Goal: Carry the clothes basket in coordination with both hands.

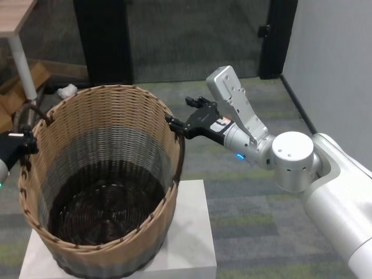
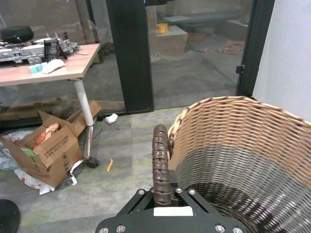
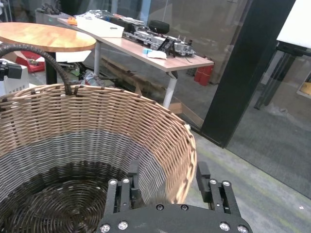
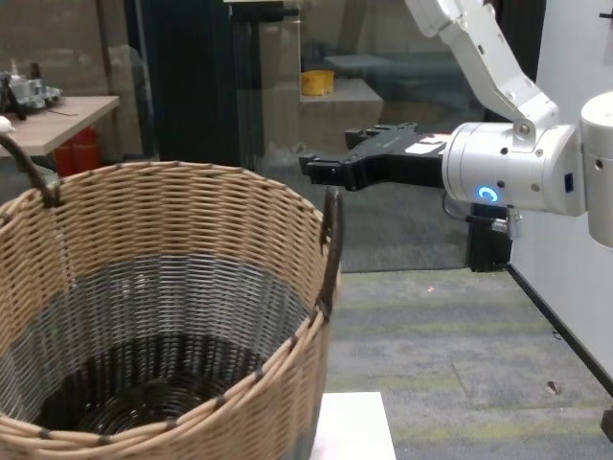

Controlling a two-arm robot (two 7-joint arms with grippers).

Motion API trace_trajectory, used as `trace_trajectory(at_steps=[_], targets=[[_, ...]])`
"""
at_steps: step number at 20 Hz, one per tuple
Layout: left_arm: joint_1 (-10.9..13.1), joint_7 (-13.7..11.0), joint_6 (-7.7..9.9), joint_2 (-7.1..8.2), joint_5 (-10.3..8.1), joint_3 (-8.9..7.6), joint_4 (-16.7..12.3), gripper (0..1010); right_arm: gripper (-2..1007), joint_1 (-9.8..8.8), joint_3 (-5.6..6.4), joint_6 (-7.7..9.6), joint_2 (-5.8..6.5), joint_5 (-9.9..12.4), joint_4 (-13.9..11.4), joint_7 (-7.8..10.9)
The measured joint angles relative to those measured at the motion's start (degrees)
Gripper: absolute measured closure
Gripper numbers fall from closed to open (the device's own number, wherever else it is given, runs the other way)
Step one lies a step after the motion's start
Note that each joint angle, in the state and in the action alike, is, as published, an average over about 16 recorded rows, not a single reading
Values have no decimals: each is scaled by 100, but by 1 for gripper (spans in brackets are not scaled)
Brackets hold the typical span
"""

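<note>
Head view, basket: I see the clothes basket (image 1: 102, 186) standing on a white platform (image 1: 189, 232), grey-green carpet (image 1: 244, 209) around it.
Head view, left: left gripper (image 1: 22, 142) sits at the basket's left handle (image 1: 29, 113); the frame edge cuts its arm off.
Head view, right: right gripper (image 1: 177, 125) is at the right rim; its fingertips are hard to separate from the weave.
Left wrist view: jaws pinch the dark wrapped handle (image 2: 160, 162); fingertips sit low in the frame. Wooden table (image 2: 53, 68) and torn cardboard box (image 2: 46, 150) behind.
Right wrist view: I read the jaws as spread, one finger (image 3: 132, 182) inside the rim, the other outside, not pressing.
Chest view: right gripper (image 4: 321, 171) hangs above the right handle (image 4: 330, 251); the left gripper is out of frame. Glass partition (image 4: 383, 115) behind.
</note>
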Motion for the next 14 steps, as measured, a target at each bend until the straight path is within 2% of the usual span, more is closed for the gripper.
trace_trajectory(at_steps=[7,14], targets=[[0,0,-1,0,0,0,0,702,99,0,0,0,0,0,1,0],[2,8,7,-1,1,0,-6,445,9,0,0,1,0,-1,1,0]])
